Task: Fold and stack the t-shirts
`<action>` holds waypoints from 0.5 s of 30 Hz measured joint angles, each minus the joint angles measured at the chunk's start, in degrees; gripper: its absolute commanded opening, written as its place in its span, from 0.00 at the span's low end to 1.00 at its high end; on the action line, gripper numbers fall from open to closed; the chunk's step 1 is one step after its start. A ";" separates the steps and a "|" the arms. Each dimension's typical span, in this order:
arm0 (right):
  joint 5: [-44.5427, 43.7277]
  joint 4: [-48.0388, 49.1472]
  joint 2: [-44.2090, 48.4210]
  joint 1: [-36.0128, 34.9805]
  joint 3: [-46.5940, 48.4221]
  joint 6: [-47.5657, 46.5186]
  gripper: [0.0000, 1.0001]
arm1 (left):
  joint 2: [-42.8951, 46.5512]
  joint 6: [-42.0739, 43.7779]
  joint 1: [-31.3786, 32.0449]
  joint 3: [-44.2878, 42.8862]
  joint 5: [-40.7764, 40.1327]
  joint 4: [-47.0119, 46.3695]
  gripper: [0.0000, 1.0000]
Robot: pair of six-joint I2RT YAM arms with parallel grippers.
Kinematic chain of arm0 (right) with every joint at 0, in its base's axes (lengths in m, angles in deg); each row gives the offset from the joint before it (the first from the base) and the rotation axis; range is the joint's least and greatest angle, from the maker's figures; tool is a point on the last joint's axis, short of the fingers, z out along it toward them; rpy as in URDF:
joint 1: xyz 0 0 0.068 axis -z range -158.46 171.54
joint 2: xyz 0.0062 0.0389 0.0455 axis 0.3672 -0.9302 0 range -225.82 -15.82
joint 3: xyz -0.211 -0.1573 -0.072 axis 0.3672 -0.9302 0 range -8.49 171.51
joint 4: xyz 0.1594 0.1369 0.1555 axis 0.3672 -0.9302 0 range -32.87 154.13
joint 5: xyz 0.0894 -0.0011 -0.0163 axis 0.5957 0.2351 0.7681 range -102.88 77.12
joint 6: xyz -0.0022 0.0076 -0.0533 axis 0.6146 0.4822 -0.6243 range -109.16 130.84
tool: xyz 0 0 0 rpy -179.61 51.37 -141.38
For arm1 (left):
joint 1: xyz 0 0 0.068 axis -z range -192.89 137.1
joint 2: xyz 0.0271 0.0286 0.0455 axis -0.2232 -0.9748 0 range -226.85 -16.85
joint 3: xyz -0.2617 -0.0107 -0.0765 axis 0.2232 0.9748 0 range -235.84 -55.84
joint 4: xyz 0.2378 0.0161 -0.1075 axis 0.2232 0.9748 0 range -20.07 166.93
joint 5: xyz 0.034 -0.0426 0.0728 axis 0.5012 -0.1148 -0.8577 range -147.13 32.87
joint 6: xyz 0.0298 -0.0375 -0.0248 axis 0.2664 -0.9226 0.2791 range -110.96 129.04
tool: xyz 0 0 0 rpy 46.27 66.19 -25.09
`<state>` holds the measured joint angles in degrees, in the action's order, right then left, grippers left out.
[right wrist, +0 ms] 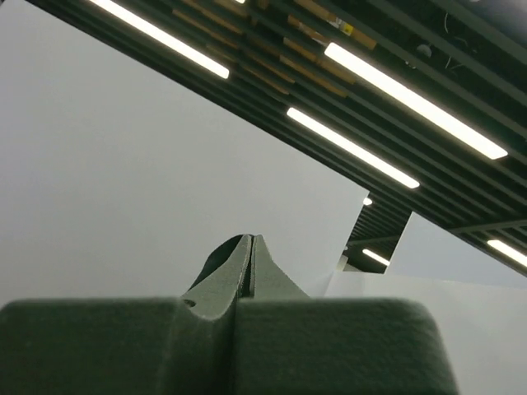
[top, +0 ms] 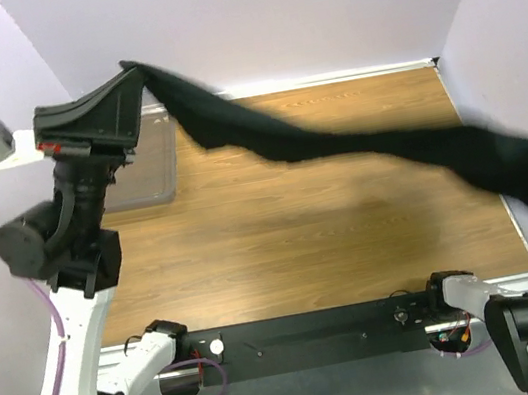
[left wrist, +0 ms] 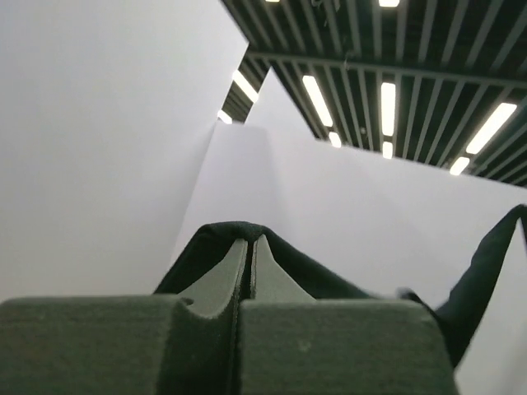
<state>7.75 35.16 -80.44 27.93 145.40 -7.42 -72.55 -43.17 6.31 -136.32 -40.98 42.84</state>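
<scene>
Left gripper (left wrist: pixel 249 243), right gripper (right wrist: pixel 249 240) — t-shirt (top: pixel 407 143) between

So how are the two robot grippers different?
The left gripper has lots of t-shirt draped round its tips; the right gripper shows only a small bit. From above, the left gripper is easy to see; the right gripper cannot be made out. Both are shut on the t-shirt, pointing upward.

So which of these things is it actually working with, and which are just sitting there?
Part of the job: the black t-shirt, pinched by the left gripper and right gripper.
Just lying about: the clear plastic bin, standing on the table.
</scene>
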 measured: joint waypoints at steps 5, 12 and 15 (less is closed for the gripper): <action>-0.63 -0.94 0.35 0.00 -4.85 -0.85 0.01 | 2.40 0.55 0.07 2.14 -2.60 0.13 0.00; -3.74 -0.48 -1.31 -0.07 -23.74 -4.63 0.01 | -13.62 1.79 0.04 3.41 -4.11 1.20 0.00; -4.46 3.69 -1.07 -0.07 -39.85 -6.80 0.01 | -24.02 2.62 -0.07 2.51 -4.39 1.84 0.00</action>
<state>3.29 38.85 -81.51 27.87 105.55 -14.22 -96.57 -40.54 6.24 -133.81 -45.38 44.68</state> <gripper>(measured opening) 0.006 0.011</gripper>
